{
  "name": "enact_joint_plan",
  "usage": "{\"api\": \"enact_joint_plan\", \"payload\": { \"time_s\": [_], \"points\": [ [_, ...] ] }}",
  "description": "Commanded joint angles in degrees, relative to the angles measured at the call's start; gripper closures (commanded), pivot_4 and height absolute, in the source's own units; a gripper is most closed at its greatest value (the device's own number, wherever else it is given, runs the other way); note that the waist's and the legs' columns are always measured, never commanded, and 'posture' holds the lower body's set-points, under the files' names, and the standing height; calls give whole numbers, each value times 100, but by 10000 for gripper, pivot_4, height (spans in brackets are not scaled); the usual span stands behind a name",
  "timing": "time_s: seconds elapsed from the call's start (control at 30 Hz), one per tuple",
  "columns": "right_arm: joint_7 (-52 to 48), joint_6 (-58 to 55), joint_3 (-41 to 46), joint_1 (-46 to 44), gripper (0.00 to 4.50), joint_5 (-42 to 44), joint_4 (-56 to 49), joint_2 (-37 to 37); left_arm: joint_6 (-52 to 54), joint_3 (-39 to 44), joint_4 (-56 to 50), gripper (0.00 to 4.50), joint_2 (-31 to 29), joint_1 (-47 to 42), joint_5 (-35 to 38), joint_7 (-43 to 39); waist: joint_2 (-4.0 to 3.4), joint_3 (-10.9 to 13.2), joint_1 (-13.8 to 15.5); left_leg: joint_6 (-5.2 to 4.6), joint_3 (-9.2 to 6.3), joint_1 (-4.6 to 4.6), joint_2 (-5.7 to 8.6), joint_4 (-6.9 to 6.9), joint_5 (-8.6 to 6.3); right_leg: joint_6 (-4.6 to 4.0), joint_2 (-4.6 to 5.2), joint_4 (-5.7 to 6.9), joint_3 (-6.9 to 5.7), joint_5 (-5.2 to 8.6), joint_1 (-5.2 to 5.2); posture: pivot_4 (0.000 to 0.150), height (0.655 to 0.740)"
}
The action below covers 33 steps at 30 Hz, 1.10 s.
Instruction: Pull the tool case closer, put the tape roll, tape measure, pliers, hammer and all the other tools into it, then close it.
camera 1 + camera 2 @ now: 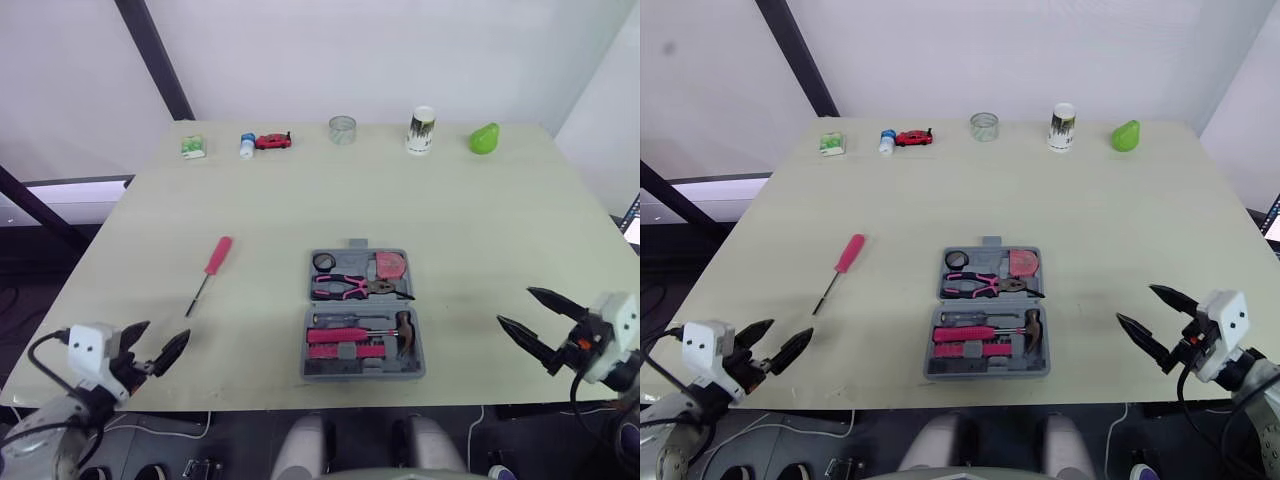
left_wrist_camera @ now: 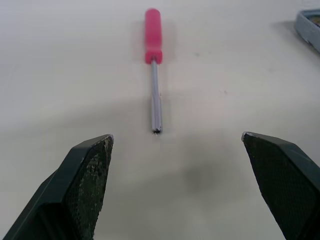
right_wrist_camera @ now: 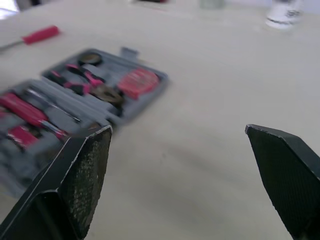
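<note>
Left gripper [image 1: 163, 335], from the head views: spread wide, empty, over the near left edge of the table [image 1: 480, 230]. Right gripper [image 1: 515, 307]: equally wide, empty, at the near right edge. Pale wooden top, white wall behind, one dark slanted beam [image 1: 150, 55] at the far left. One grey case [image 1: 362, 376], open flat near the front edge, between the two grippers and apart from both. Inside it: one black ring [image 1: 324, 262], one red tape measure [image 1: 389, 266], one pair of pliers [image 1: 350, 287], one hammer [image 1: 403, 328]. One loose screwdriver [image 1: 209, 274] on bare wood, left of the case, beyond the left gripper. Six small things in a row along the far edge: green packet [image 1: 193, 147], small bottle [image 1: 246, 145], red toy car [image 1: 273, 141], clear round tub [image 1: 342, 129], white can [image 1: 422, 130], green pear shape [image 1: 484, 139]. Left wrist view: two black fingers [image 2: 87, 185] far apart, screwdriver straight ahead between them, tip nearest, untouched. Right wrist view: fingers just as far apart, open case ahead to one side, blurred.
</note>
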<state>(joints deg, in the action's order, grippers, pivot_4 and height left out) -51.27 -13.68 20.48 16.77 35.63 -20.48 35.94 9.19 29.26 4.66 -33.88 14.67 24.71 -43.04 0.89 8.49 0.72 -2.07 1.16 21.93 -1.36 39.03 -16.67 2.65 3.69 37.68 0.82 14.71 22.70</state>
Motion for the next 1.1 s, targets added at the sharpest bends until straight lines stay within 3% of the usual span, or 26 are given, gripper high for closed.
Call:
{"api": "enact_joint_plan", "payload": {
  "time_s": [0.03, 0.3, 0.53, 0.8, 0.93, 1.03, 1.1],
  "points": [
    [-132, -455, -176, -234, 0, 452, -512, 194, 184, -139, -99, 1061, -117, -381, -147, 305, 3, 1, 0, 0, -1, 0, 0, 0, 0, 0, 0, 0, 0, 0, 0, 1500, 7400],
    [-574, -563, -1015, -1296, 0, 389, -711, 378, 241, -902, 893, 1061, -297, -1883, -609, 310, 7, 5, 8, 0, -6, 2, 6, 1, 1, 4, -1, 4, -9, -4, 1, 1500, 7400],
    [-939, -105, -1187, -1396, 0, 202, -631, 291, 381, -1176, 1852, 1061, -137, -3058, -854, 782, 19, 12, -1, -3, -12, 13, 12, 0, -1, 24, -5, -3, -47, -15, 2, 1500, 7400],
    [-1188, 298, -1282, -1403, 0, 51, -580, 270, 331, -1358, 3091, 1061, -111, -3746, -1078, 909, 26, 15, -3, -4, -16, 14, 14, 1, -2, 26, -34, 1, -53, -15, 4, 1500, 7400],
    [-1196, 406, -1325, -1438, 0, -47, -519, 259, 323, -1399, 3753, 12344, -98, -4012, -1170, 986, 29, 17, -3, -4, -16, 14, 14, 2, -2, 27, -37, 1, -53, -15, 3, 1500, 7400],
    [-1194, 436, -1294, -1416, 0, -67, -515, 264, 321, -1348, 3875, 28884, -61, -4094, -1132, 1011, 28, 17, 7, -4, -15, 13, 14, 3, -1, 27, -37, 5, -52, -15, 3, 1500, 7400],
    [-1184, 446, -1291, -1390, 0, -82, -524, 256, 328, -1316, 3751, 37563, -13, -4014, -1067, 969, 28, 17, 7, -4, -15, 13, 14, 4, -1, 27, -35, 6, -52, -15, 3, 1500, 7400]
  ]
}}
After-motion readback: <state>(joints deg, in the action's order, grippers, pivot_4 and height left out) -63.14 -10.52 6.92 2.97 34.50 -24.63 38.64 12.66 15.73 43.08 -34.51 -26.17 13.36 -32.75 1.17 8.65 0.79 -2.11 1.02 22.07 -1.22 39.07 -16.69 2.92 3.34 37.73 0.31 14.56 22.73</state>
